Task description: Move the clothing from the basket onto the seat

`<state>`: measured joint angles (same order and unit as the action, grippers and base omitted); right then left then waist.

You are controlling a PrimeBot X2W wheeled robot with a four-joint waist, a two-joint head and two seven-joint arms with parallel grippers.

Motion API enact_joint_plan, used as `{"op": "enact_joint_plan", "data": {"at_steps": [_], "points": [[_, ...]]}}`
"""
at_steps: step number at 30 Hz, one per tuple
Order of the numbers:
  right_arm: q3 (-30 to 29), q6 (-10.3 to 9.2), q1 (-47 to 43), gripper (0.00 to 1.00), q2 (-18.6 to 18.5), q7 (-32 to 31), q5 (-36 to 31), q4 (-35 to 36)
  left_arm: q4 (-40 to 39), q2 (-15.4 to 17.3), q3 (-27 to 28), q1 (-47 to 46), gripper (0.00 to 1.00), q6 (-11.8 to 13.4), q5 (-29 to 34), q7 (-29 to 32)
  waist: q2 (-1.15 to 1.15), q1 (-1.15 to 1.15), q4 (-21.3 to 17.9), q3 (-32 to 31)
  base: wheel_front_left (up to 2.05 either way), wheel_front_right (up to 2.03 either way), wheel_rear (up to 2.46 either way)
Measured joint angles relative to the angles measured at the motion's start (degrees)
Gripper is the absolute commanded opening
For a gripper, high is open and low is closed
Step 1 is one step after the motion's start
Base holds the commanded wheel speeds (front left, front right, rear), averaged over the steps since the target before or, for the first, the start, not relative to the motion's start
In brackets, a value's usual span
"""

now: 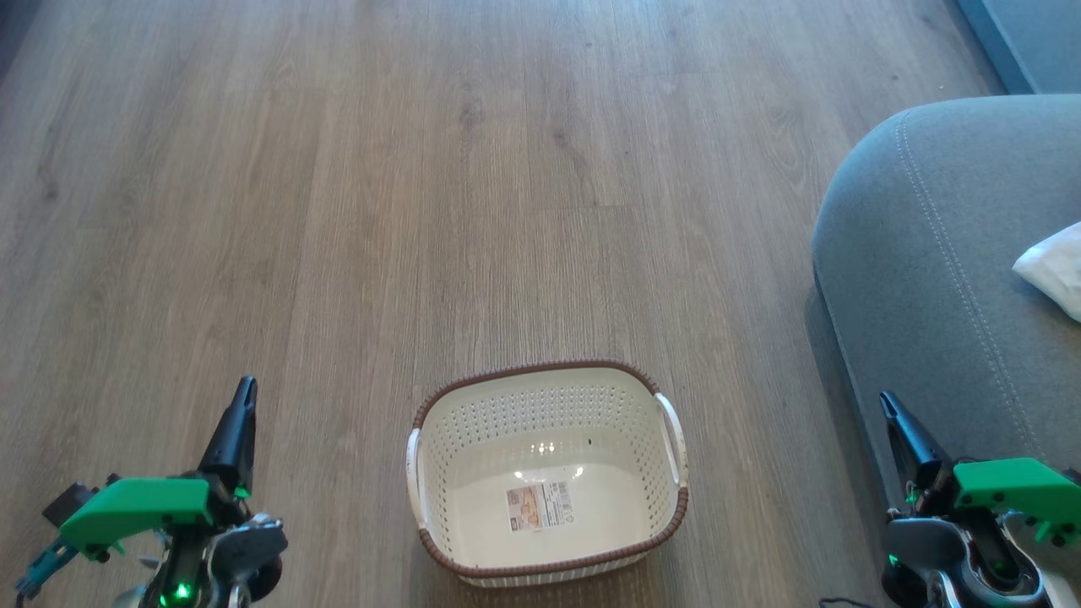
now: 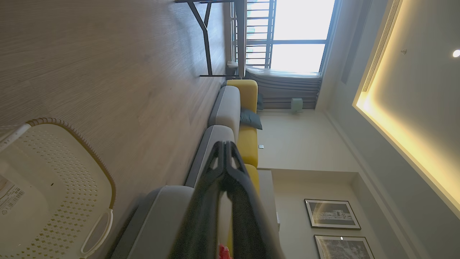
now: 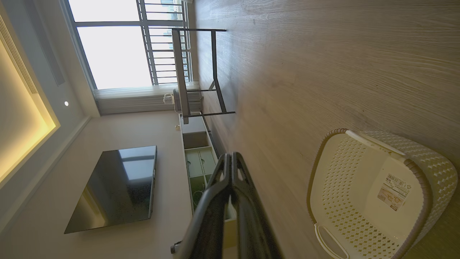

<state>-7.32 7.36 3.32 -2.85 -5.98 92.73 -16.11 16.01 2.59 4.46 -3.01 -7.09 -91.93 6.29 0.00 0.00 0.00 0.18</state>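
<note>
Basket point(image 1: 540, 405): stands upright on the wooden floor point(image 1: 422, 211), between the two arms. Its interior is bare apart from the label sticker.

Seat point(image 1: 920, 253): a white fold, judged to be part of the clothing point(image 1: 1051, 266), lies on it at the picture's right border. The left wrist view shows a small red scrap point(image 2: 222, 251) beyond the fingers. The rest is cut off, so how the garments lie cannot be confirmed.

Left gripper point(image 1: 241, 405): fingers pressed together, holding nothing.

Right gripper point(image 1: 895, 422): likewise closed and empty, just beside the seat's front edge.

Assessment: the transfer appears complete.

Risks:
- Fabric lying out of sight could overhang the cushion and slide off.
- A turn at the waist could drag the right fingers along the upholstery.
- Rolling forward could knock the basket
</note>
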Motion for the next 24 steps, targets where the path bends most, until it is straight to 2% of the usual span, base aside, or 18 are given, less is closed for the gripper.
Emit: {"op": "enact_joint_plan", "data": {"at_steps": [24], "points": [[-0.1,0.0,0.0,0.0,0.0,0.0,0.0,0.0,0.0,0.0,0.0,0.0,0.0,0.0,0.0,0.0,0.0,0.0,0.0,0.0,0.0,0.0,0.0]]}}
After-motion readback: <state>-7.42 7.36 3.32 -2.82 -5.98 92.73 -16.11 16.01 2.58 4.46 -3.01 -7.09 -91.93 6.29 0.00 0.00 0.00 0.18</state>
